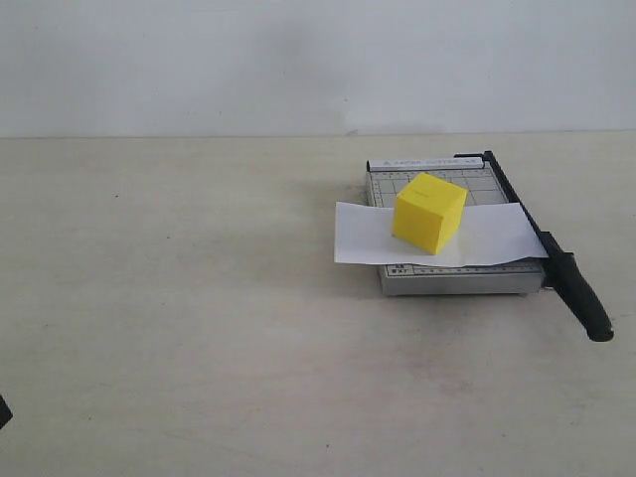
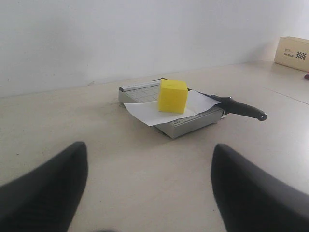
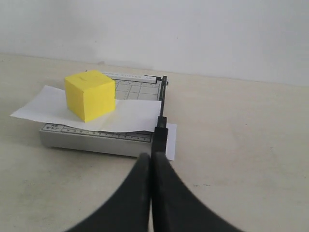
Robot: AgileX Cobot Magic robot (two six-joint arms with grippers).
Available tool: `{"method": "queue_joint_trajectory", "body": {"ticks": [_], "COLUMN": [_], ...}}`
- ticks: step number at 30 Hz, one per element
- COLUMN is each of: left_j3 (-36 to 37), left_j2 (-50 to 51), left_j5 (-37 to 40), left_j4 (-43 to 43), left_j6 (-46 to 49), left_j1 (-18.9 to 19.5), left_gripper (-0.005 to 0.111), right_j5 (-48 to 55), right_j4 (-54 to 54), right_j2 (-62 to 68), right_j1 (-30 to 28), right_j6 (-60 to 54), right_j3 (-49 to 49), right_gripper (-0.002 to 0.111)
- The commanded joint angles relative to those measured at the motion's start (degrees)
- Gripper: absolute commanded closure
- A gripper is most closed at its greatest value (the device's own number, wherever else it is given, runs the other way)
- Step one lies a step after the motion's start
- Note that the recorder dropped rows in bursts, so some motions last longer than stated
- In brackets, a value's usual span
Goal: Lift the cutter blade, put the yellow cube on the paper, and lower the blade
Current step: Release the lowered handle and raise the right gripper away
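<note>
The yellow cube (image 1: 429, 211) (image 2: 173, 95) (image 3: 90, 94) rests on the paper (image 1: 497, 238) (image 2: 145, 110) (image 3: 135, 113), which lies across the grey trimmer base (image 1: 447, 281). The cutter blade (image 1: 576, 288) (image 2: 241, 108) (image 3: 161, 104) lies down along the base's right edge, its thick handle sticking out past the front. My left gripper (image 2: 152, 193) is open over bare table, well short of the trimmer. My right gripper (image 3: 152, 159) is shut with its fingers pressed together, in line with the blade; its fingers hide the handle in the right wrist view. The exterior view shows no gripper at the handle.
A cream cardboard box (image 2: 293, 52) stands far off beyond the trimmer in the left wrist view. A white wall (image 1: 318, 60) runs behind the table. A dark bit of the left arm (image 1: 3, 409) shows at the exterior view's lower left edge.
</note>
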Motion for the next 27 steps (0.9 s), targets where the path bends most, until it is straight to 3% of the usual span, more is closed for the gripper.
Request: {"method": "queue_joint_trajectory", "body": {"ticks": [1,4,5,27], "left_j3": [0.2,0.2,0.2,0.2], "left_j2": [-0.1,-0.1,-0.1,-0.1], "left_j5": [0.1,0.1,0.1,0.0], "left_j4": [0.0,0.0,0.0,0.0], "left_j6": [-0.3,-0.3,-0.3,-0.3], "left_j1": [0.1,0.1,0.1,0.1], "left_gripper": [0.039,0.039,0.039,0.039], "right_j5": [-0.6,0.2,0.2,0.0], "right_j4": [-8.5,-20.8,-21.7,-20.9], "right_j2": [-0.4,-0.4,-0.4,-0.4], "right_j1": [0.0,0.0,0.0,0.0], "right_j6": [16.6,33.9,34.9,35.0], "right_j3": [0.2,0.2,0.2,0.2], "right_gripper": [0.107,0.107,0.107,0.107]}}
